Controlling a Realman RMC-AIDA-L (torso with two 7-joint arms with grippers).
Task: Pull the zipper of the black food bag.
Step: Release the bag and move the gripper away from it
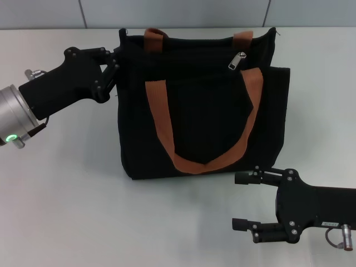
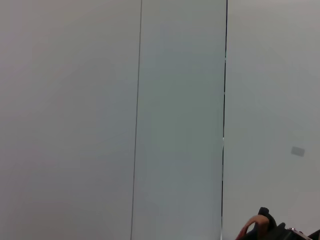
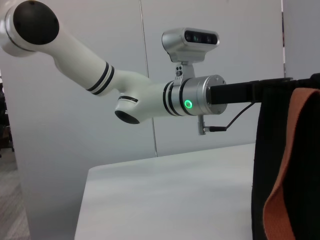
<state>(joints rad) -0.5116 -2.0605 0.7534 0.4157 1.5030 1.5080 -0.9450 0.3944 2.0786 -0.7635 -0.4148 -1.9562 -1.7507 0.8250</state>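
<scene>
The black food bag stands upright on the table in the head view, its brown-orange straps across the front. The silver zipper pull sits on the zip line near the bag's upper right edge. My left gripper is at the bag's upper left corner, fingers closed on the fabric edge. My right gripper is open and empty, low on the table just below the bag's lower right corner. The right wrist view shows the bag's side with a strap.
The white table runs around the bag, with a grey panelled wall behind it. My left arm reaches across the right wrist view to the bag's top. The left wrist view shows mostly wall and a bit of strap.
</scene>
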